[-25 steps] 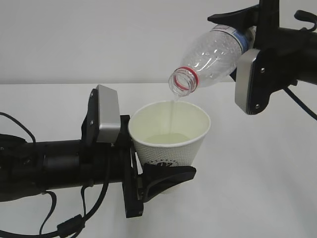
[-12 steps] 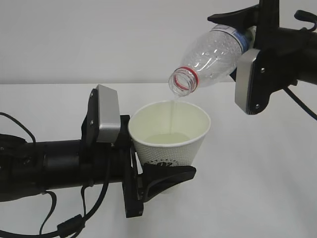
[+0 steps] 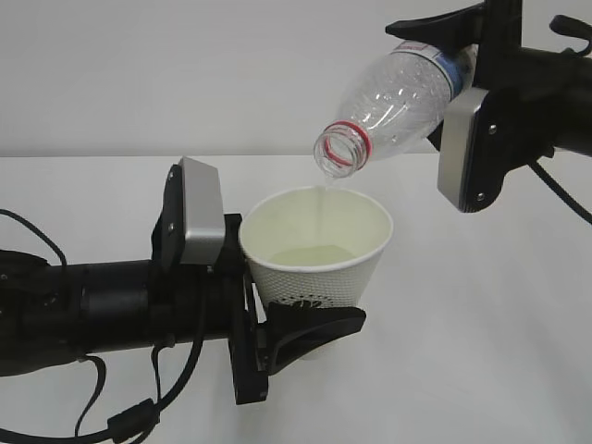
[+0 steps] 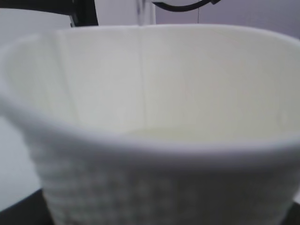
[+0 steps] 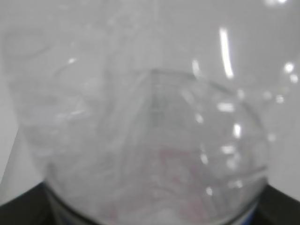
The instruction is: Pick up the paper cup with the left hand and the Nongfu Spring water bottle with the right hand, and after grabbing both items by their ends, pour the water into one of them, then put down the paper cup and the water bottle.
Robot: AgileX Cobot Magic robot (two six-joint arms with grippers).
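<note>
Exterior: the cup (image 3: 319, 254) is held off the table (image 3: 481, 324) by the left gripper (image 3: 301, 328), jaws part-open and closed around its lower body. One black finger (image 3: 314, 326) is seen curved across the front near the base. The cup is kept upright, slightly tilted, mouth up. A pale pool of water (image 3: 310, 254) is seen at the bottom.

The bottle (image 3: 393, 102) is held by the right gripper (image 3: 458, 42) at its base end, jaws part-open and clamped on it. It is tipped neck-down to the left, with the open mouth and red ring just above the cup's far rim, not touching it. A thin stream is seen running from the mouth into the cup. The bottle looks nearly drained. A grey box is seen on each wrist.

Left wrist: the frame is filled by the cup (image 4: 150, 140), close and blurred. The dotted outer wall is seen low, the cream inside above. A thin vertical stream (image 4: 143, 79) is seen against the inner wall, with liquid pooled below it. The fingers are barely seen, only dark corners at the bottom edge.

Right wrist: the frame is filled by the bottle (image 5: 140, 122), very close and out of focus. Clear ribbed plastic with highlights is seen, and a faint pink patch low down. Dark gripper parts are seen at both bottom corners; jaw contact cannot be told from this view.
</note>
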